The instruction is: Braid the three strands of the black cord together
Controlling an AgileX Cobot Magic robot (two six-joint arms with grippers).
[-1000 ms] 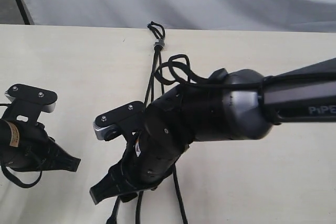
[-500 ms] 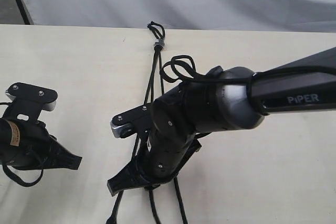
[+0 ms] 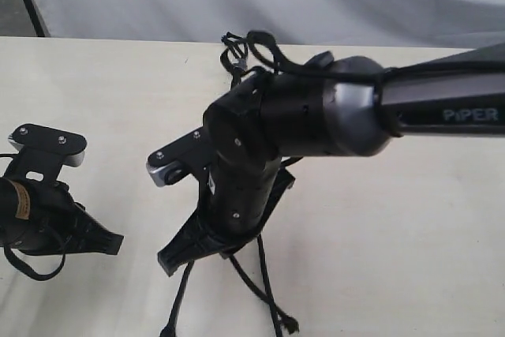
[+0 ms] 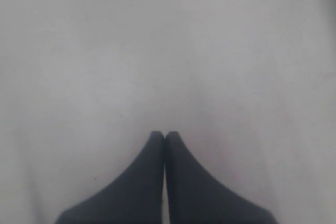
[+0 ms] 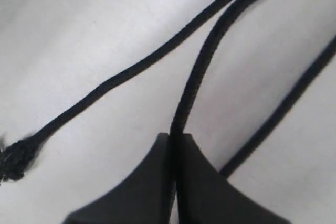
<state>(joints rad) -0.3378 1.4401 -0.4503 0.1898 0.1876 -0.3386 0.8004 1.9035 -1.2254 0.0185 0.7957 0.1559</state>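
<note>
- The black cord (image 3: 231,40) is lying on the pale tabletop (image 3: 394,234). Its looped head is sitting at the 12 o'clock edge in the exterior view, and the right arm is covering most of the length below it.
- The three strands (image 3: 263,272) are emerging from under that arm and trailing toward 6 o'clock, one spreading away to the left and the other two crossing near the bottom (one is heading for about 7 o'clock, the other two for about 5 o'clock).
- The right end effector (image 5: 173,138) is standing fully closed, its two black fingers meeting along one seam. It is pinching the middle strand (image 5: 199,77), which is entering the seam at the fingertips.
- The two other strands are lying loose on the tabletop, one on each side of the pinched one. One of them is ending in a frayed tip (image 5: 13,157).
- In the exterior view this end effector is reaching across the middle of the tabletop, its tips pointing toward 7 o'clock.
- The left end effector (image 4: 164,134) is also standing fully closed, fingertips touching, and is holding nothing. Only bare tabletop is showing beyond it.
- In the exterior view it is sitting at about 8 o'clock, well apart from the cord and pointing toward 3 o'clock.
</note>
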